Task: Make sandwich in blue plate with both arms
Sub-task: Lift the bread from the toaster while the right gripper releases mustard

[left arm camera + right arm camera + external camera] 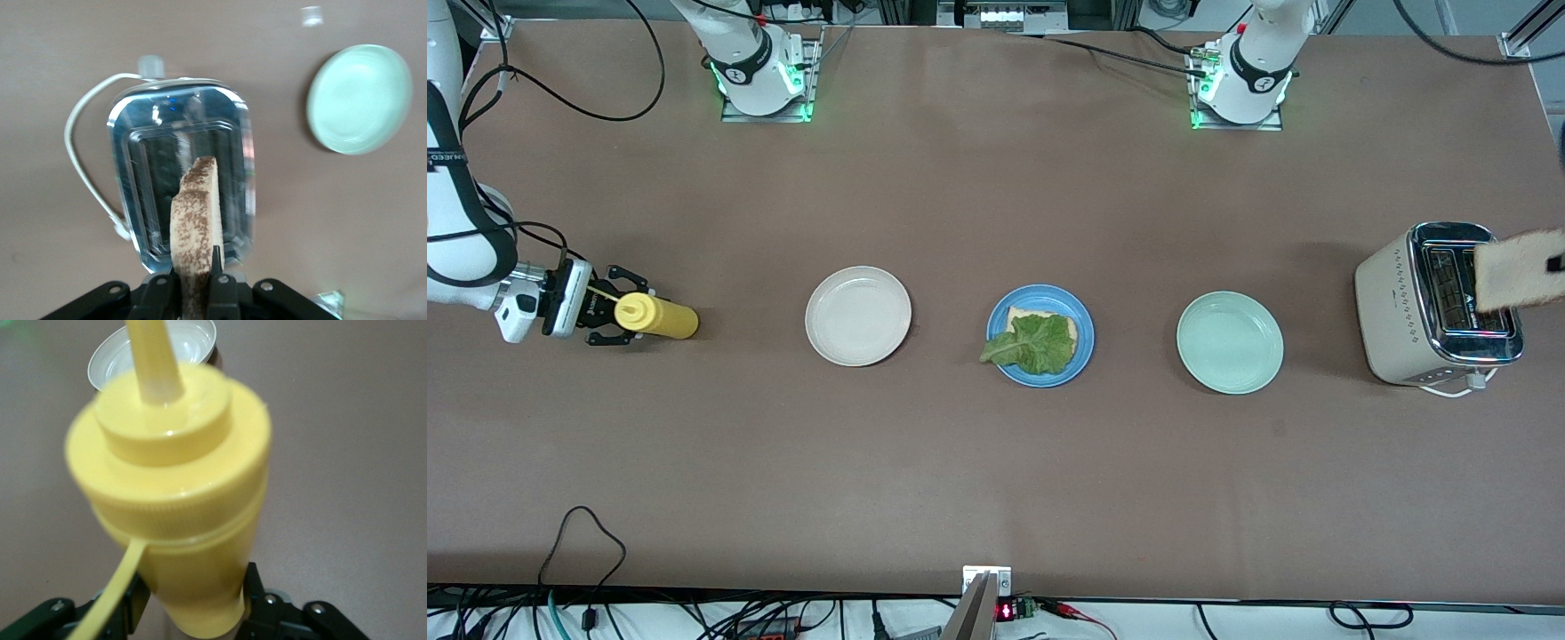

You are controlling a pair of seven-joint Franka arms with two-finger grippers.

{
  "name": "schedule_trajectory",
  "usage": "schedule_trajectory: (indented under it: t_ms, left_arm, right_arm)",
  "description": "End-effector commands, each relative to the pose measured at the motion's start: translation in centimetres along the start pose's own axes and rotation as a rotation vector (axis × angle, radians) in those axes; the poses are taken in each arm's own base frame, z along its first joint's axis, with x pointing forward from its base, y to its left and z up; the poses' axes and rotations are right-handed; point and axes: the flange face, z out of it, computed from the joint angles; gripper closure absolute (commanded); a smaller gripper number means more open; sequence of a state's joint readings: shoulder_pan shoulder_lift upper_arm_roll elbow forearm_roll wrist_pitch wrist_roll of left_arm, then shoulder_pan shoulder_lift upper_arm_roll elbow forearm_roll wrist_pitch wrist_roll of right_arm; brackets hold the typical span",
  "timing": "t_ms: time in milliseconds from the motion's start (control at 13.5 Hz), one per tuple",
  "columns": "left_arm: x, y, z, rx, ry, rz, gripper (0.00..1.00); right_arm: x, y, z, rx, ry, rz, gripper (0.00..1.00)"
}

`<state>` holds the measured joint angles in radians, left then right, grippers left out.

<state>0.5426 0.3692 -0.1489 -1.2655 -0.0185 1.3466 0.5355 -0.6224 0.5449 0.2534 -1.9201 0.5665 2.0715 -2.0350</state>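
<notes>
The blue plate (1083, 313) lies mid-table and holds one tan bread slice (1017, 317) with a ruffled green lettuce leaf (1037, 346) on it. My left gripper (1556, 262) is shut on a second bread slice (1513, 270) and holds it over the toaster's slots. In the left wrist view the slice (197, 213) stands edge-on between the fingers of that gripper (197, 268). My right gripper (628, 311) is at the right arm's end of the table, its fingers around a yellow squeeze bottle (660, 316). The bottle (177, 487) fills the right wrist view, with the gripper (193, 600) around its body.
A cream toaster (1409, 307) with a chrome top (180, 133) stands at the left arm's end. A mint-green plate (1230, 342) lies between the toaster and the blue plate, and also shows in the left wrist view (360, 99). A cream-white plate (858, 316) lies between the bottle and the blue plate.
</notes>
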Motion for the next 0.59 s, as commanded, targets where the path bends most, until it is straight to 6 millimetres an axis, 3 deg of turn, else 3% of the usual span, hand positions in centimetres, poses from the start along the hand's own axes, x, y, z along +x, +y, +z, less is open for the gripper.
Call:
schedule_trajectory:
  t_ms: [0, 296, 519]
  left_arm:
    - [1.7, 7.8, -2.0, -0.07, -0.035, 0.079, 0.99]
    - [7.7, 24.0, 5.4, -0.292, -0.123, 0.025, 0.99]
    - [12.3, 36.6, 14.3, -0.365, -0.031, 0.01, 0.99]
  right_arm:
    - [0.5, 0.4, -0.5, -0.02, 0.04, -0.004, 0.0]
    - [0.2, 0.4, -1.3, -0.028, 0.04, -0.005, 0.0]
    - [-0.3, 0.2, -2.5, -0.038, 0.028, -0.006, 0.0]
